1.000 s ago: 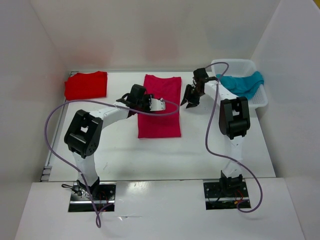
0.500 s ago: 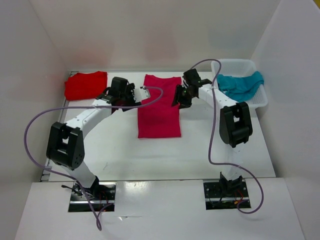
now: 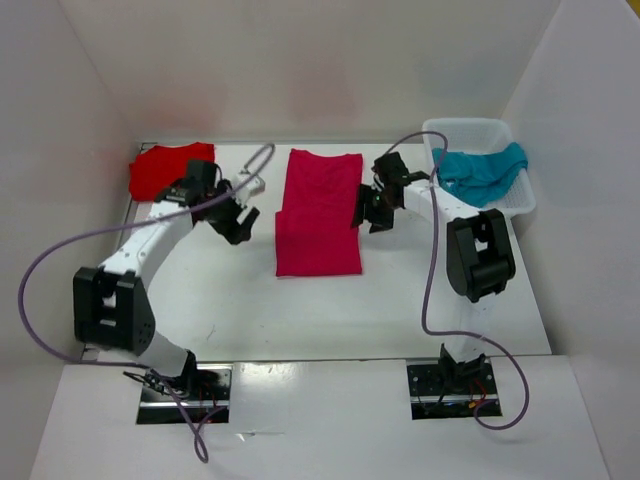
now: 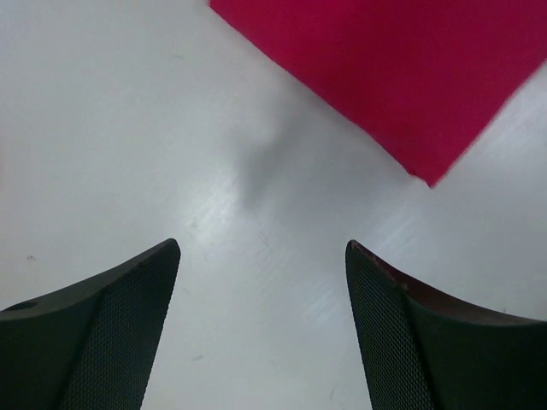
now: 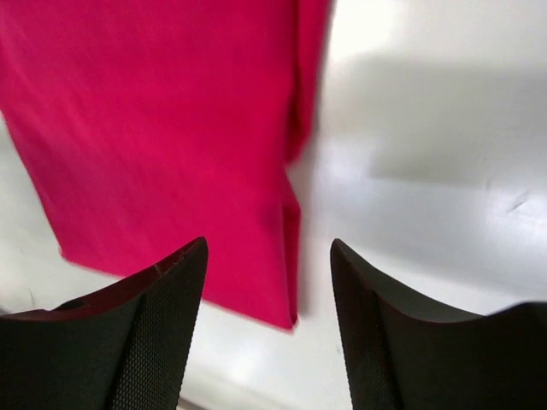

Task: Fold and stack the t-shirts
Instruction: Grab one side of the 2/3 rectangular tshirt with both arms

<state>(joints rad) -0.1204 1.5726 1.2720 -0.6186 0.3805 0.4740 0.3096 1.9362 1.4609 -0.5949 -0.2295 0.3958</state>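
Either side of the crimson-pink shirt [image 3: 318, 212], left claw [image 4: 261, 254] gapes empty; right claw [image 5: 267, 249] likewise.

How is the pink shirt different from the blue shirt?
The pink shirt lies flat on the table; the blue shirt sits in the white basket. The pink shirt is folded into a smooth long strip; the blue shirt is bunched up. Both are plain cloth shirts.

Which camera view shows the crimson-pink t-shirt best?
Top external: the crimson-pink t-shirt shows almost whole, a long rectangle. The left wrist view catches only one corner; the right wrist view shows only its lower part.
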